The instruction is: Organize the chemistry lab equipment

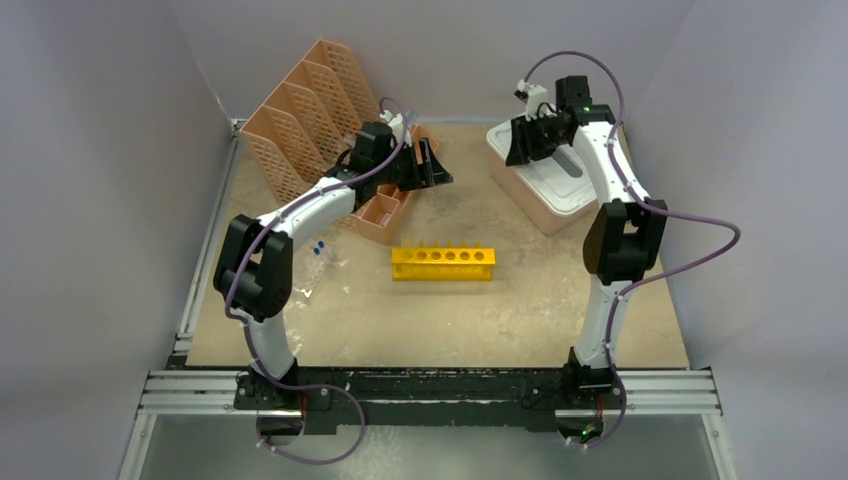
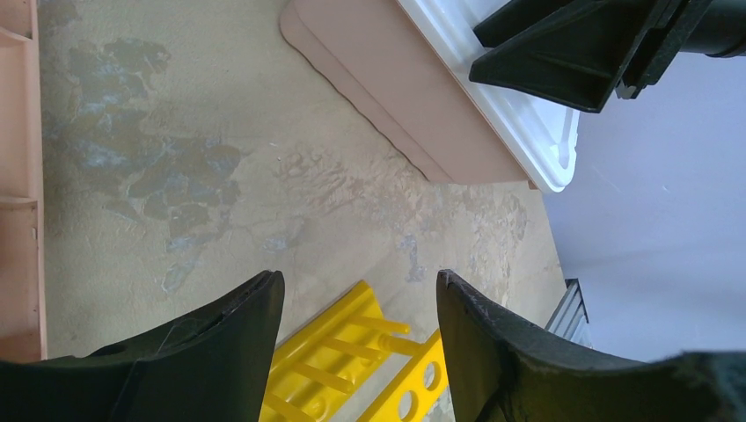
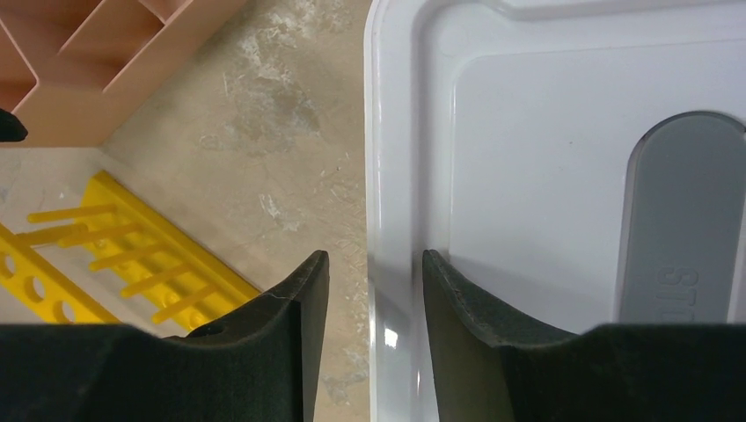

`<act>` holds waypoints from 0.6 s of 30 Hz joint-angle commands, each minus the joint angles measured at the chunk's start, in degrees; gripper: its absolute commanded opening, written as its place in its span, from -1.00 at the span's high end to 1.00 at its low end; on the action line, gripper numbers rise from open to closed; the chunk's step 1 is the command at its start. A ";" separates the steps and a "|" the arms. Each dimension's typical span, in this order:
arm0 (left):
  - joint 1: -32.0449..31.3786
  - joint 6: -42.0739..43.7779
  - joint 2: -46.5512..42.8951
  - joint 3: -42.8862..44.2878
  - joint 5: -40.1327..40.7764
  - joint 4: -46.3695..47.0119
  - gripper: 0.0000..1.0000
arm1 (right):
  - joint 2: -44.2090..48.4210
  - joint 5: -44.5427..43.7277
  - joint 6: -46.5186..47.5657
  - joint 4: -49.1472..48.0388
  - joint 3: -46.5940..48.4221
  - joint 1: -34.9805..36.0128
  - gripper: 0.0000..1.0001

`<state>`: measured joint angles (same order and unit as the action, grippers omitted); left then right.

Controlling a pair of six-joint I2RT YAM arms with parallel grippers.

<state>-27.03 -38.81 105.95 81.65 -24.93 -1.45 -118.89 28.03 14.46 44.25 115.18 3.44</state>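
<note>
Both arms are fixed at the near edge of the table (image 1: 450, 330) and bend up and away. By the left arm's elbow lie thin tubes (image 1: 318, 258) with blue caps. In the middle sits the yellow rack (image 1: 443, 263), its long side running left to right, holes facing up. Past it, the left claw (image 2: 361, 281) hangs beside the peach organizer (image 1: 300, 115), fingers spread, holding nothing. Far right, the right claw (image 3: 374, 259) points down over the white lid (image 3: 545, 176) of the pink tub (image 2: 413, 114). Its fingers are apart, and the lid's edge shows between them.
</note>
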 commanded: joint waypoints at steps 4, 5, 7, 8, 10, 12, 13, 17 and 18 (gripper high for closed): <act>0.25 0.73 -0.35 2.28 -0.43 1.61 -0.26 | 6.47 -7.15 -4.38 -6.68 1.59 0.38 0.03; 0.29 0.75 -0.27 2.36 -0.47 1.59 -0.26 | 8.02 -8.38 -5.54 -8.97 0.47 0.25 0.01; 0.31 0.82 -0.28 2.59 -0.47 1.56 -0.27 | 11.06 -10.58 -7.68 -14.02 -2.31 -0.26 -0.03; 0.30 0.81 -0.29 2.63 -0.41 1.54 -0.27 | 12.42 -11.99 -8.67 -16.01 -3.76 -0.65 -0.05; 0.27 1.22 -0.34 2.85 -0.01 -0.38 -0.28 | 13.90 -17.85 -10.88 -18.89 -5.94 -1.52 -0.14; 0.31 1.99 -0.56 3.24 0.60 -1.55 -0.30 | 13.69 -23.48 -12.32 -18.89 -6.43 -2.75 -0.21; 0.26 2.51 -0.77 3.66 1.11 -2.53 -0.31 | 12.87 -26.33 -13.50 -17.79 -5.90 -3.20 -0.25; 0.31 4.79 -2.29 5.56 3.87 -6.35 -0.34 | 10.38 -28.73 -19.73 -12.71 -4.51 -8.56 -0.34; 0.31 5.32 -2.96 5.87 5.11 -7.20 -0.35 | 10.38 -27.45 -20.72 -12.50 -5.32 -10.32 -0.35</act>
<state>-27.00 -36.75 105.95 83.61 -23.35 -6.04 -106.61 5.39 0.93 29.63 110.19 -1.52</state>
